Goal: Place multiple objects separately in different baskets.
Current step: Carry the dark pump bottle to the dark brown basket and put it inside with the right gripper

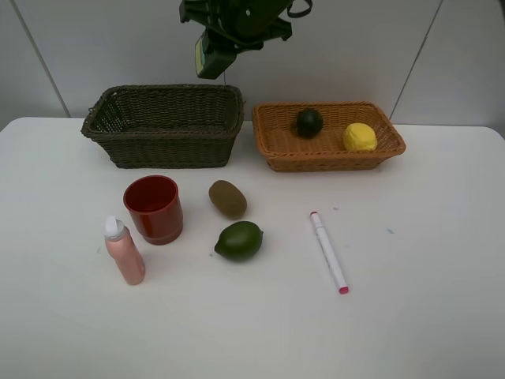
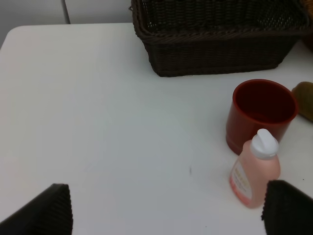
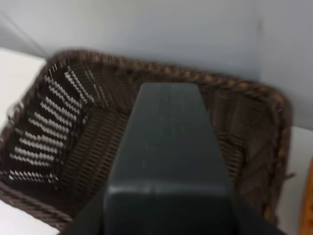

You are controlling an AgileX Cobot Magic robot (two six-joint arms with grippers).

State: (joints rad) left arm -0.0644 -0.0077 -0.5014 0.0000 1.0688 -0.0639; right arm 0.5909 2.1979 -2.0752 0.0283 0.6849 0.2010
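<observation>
1. Left pincer (image 2: 168, 209) is spread wide and empty, high over the table (image 2: 98, 122) near pink spray bottle (image 1: 125, 253) and red cup (image 1: 154, 208); likely staged for those.
2. Right pincer (image 1: 225, 33) clamps dark grey block (image 1: 211, 55) above olive basket (image 1: 166, 146), high enough to clear the rim before release.
3. Kiwi (image 1: 227, 198) and lime (image 1: 239, 240) lie loose on the table, unsorted.
4. Orange-tan basket (image 1: 331, 162) holds mangosteen (image 1: 309, 122) and lemon (image 1: 360, 136); the split looks like fruit here, non-fruit in olive.
5. White marker (image 1: 328, 251) lies alone on the table, right of the lime.
</observation>
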